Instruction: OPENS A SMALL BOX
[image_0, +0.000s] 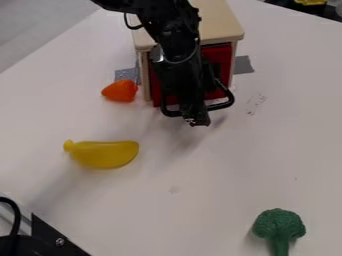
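White table (200, 200): extends under and around the gripper (196, 120). Small box (217, 20): on the table directly behind the gripper, pale top, red front (224, 57) facing it. Obstruction: the arm (177, 47) and gripper hang before the red front and hide its middle; contact cannot be confirmed. Gripper state: cannot be told from this angle. Black equipment (53, 236): well apart from the gripper, at the lower left edge of view. Yellow toy banana (103, 154): left of the gripper and nearer the camera. Green toy broccoli (278, 226): right of the gripper, well apart, nearest the camera. Orange-red toy (121, 91): left of the gripper, just beside the box. Grey patches (243, 65): beyond the gripper, one at each side of the box.
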